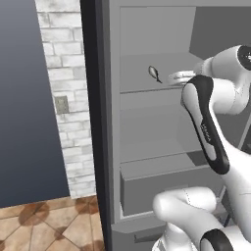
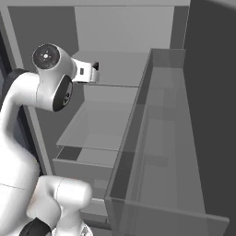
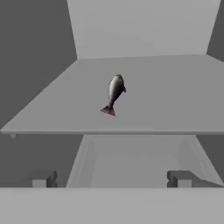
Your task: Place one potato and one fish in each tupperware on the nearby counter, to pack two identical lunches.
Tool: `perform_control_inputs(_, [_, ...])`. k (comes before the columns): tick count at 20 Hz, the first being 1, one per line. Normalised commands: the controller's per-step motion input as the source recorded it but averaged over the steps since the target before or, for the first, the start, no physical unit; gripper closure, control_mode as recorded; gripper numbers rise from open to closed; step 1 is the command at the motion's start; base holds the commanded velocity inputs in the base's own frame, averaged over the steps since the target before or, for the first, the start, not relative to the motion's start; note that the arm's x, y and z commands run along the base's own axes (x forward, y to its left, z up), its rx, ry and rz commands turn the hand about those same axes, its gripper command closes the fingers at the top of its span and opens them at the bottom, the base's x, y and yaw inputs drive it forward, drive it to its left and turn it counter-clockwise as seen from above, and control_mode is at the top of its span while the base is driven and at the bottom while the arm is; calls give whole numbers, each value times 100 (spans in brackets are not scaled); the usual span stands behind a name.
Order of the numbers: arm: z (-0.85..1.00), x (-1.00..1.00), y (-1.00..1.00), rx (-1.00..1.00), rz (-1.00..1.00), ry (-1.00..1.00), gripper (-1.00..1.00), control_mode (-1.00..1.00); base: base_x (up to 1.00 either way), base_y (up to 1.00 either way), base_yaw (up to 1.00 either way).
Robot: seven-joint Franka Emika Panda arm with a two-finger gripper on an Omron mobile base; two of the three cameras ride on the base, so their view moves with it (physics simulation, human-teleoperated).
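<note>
Fish lies on fridge shelf, apart from wide-spread pincer.

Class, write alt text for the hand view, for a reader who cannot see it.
A small dark grey fish lies alone on a grey fridge shelf, its reddish tail pointing toward the camera. The open pincer shows as two dark fingertips at the bottom, short of the shelf's front edge, with a lower shelf visible beneath.
</note>
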Motion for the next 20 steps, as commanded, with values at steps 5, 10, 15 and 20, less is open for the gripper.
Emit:
perform_control_inputs(5, [9,71,4,0,0,6,-100,-100,0,0,0])
perform_control_inputs(10, [-12,57,1,0,0,0,-100,-100,0,0,0])
perform_control_inputs(15, [-25,45,16,0,0,0,-100,-100,0,0,0])
perform_control_inputs(20, [-6,59,19,0,0,0,-100,-100,0,0,0])
